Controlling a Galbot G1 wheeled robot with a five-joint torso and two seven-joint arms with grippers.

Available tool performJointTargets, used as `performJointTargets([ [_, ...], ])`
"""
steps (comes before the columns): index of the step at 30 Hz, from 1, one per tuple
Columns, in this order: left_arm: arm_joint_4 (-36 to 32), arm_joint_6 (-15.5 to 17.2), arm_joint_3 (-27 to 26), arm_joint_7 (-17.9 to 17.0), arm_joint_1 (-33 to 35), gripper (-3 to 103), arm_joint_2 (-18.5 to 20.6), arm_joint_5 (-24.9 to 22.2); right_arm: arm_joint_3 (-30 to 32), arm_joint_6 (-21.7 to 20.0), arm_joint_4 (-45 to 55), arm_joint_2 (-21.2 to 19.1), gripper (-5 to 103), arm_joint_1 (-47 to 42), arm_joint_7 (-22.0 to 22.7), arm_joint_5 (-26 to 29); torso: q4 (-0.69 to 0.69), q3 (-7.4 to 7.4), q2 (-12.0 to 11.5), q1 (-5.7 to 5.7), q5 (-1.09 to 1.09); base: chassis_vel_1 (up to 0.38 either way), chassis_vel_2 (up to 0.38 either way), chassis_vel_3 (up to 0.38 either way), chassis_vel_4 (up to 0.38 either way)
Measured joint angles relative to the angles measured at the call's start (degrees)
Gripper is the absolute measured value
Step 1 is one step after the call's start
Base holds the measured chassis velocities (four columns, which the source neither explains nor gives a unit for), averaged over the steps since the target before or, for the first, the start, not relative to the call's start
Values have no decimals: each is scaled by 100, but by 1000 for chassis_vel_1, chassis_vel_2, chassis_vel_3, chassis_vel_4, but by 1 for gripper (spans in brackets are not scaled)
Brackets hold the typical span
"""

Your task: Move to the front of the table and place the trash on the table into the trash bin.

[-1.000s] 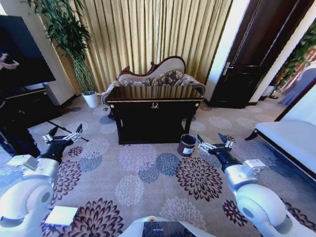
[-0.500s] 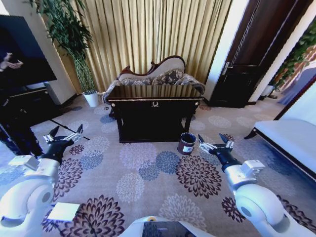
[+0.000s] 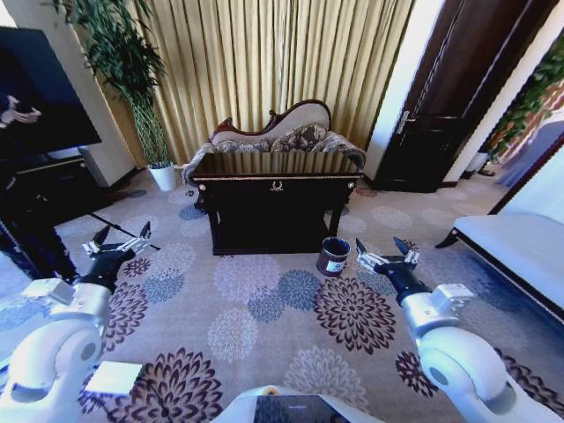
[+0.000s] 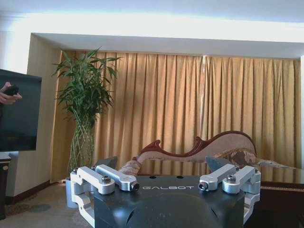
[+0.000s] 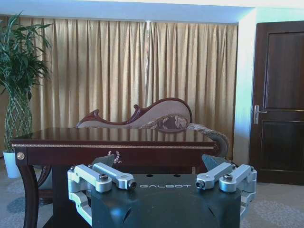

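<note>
Console table (image 3: 275,196), dark and glossy, stands at the centre of the head view on patterned floral carpet (image 3: 264,308), with a small gold emblem (image 3: 277,187) on its front panel. Its top reflects the curtains; no trash items can be made out on it from the head view. In the right wrist view the table top (image 5: 114,137) is seen nearly edge-on, and any items on it cannot be told.

Trash bin (image 3: 334,257), small, round and dark with a white label, stands on the carpet just beside the table's front right leg.

Left gripper (image 3: 119,243) hangs over the carpet, well apart from the table and to its left. Both fingers are spread wide and hold nothing. The left wrist view confirms this: left gripper (image 4: 164,166), jaws apart, empty.

Right gripper (image 3: 385,254) hangs over the carpet near the trash bin, on the bin's right side, not touching it. Its fingers are also spread wide and hold nothing. The right wrist view shows the same: right gripper (image 5: 161,164), jaws apart, empty, aimed toward the table front.

Behind the table stands a patterned sofa (image 3: 278,134) with a carved wooden frame, backed by gold curtains (image 3: 264,62). A potted plant (image 3: 132,79) in a white pot stands left of the sofa.
</note>
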Motion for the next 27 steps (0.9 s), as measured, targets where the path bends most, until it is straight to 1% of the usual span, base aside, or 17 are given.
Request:
performJointTargets([
  [9,-88,44,-10,-84,-67,100,39,2,171,-39,50,-120,100,100,16,275,0,0,0,0,0,0,0,0,0],
  [13,-133,119,-14,-79,-62,100,31,3,197,-72,51,-114,100,89,19,281,0,-1,0,0,0,0,0,0,0],
  [15,-196,225,-33,-52,-29,100,10,32,242,-167,53,-111,100,68,35,270,0,0,0,0,0,0,0,0,0],
  [27,-212,261,-43,-41,-17,100,4,50,254,-209,54,-108,100,58,43,256,0,0,0,-1,0,0,0,0,0],
])
